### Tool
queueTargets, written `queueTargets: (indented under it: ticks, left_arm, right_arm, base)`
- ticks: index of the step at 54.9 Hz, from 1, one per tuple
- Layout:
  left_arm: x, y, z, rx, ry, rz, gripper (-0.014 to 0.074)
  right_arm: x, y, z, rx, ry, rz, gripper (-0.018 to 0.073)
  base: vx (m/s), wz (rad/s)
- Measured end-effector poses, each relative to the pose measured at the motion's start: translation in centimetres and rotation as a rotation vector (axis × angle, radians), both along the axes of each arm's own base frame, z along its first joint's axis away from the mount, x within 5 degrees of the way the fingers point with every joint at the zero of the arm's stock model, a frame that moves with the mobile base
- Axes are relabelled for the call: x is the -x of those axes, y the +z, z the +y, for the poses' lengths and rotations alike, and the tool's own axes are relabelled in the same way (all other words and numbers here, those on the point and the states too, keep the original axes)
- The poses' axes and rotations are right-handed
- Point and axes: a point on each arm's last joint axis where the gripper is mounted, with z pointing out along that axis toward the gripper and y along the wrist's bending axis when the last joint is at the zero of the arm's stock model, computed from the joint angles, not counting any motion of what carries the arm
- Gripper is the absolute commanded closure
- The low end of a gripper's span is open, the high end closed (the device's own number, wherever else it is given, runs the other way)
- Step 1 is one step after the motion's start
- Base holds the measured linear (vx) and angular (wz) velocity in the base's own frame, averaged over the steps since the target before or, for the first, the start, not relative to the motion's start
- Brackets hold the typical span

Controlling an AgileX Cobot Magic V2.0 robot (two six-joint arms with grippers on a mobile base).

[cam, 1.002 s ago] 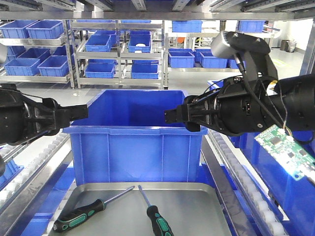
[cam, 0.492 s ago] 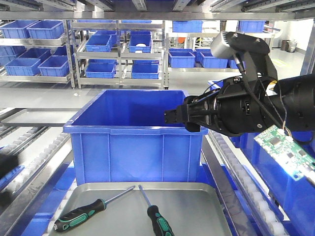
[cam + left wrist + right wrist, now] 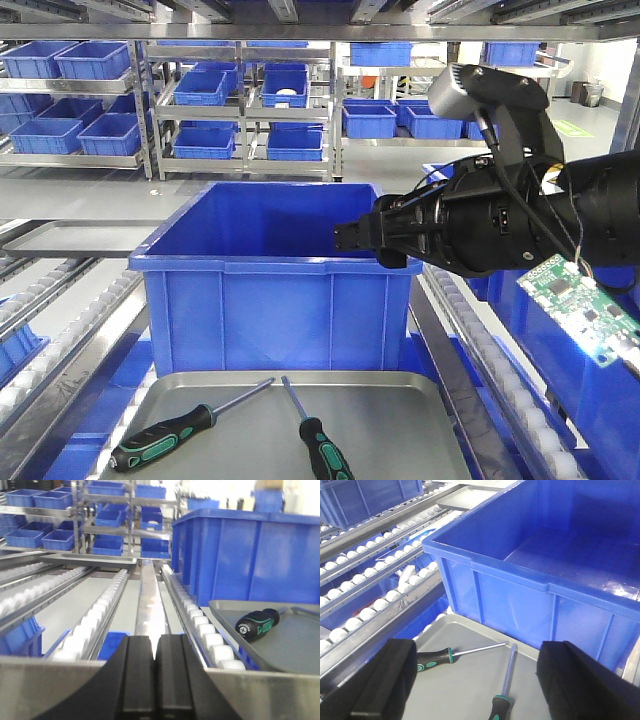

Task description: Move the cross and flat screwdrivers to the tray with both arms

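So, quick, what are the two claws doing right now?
Left gripper: shut, holding nothing.
Right gripper: open, empty, above the tray.

Large blue bin (image 3: 275,285) amid roller conveyors (image 3: 102,615), stocked shelving (image 3: 240,105).

Steel shelving (image 3: 240,110) (stacked blue bins (image 3: 200,88)) behind.

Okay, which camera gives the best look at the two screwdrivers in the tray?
The exterior front-facing view: both screwdrivers lie unobstructed on the tray, shafts visible. The right wrist view crops one handle at the bottom edge, and a gripper finger hides part of the other. The left wrist view shows only one handle end.
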Motion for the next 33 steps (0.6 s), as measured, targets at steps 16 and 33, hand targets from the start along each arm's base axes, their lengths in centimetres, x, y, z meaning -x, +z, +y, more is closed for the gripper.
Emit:
queueTargets:
  ticks: [16,33]
  left_arm:
    - [0.80,-0.49,0.09,-0.050,0.016,0.005,0.0602]
    - [0.80,-0.52,0.10,-0.042,0.017,0.008,0.0602]
  right_arm:
    - [0.01,-0.01,0.00,0.000,0.000,0.001,-0.0008]
    - [0.01,-0.01,0.00,0.000,0.000,0.001,-0.0008]
  base:
    - [0.00,0.00]
    - [0.00,0.00]
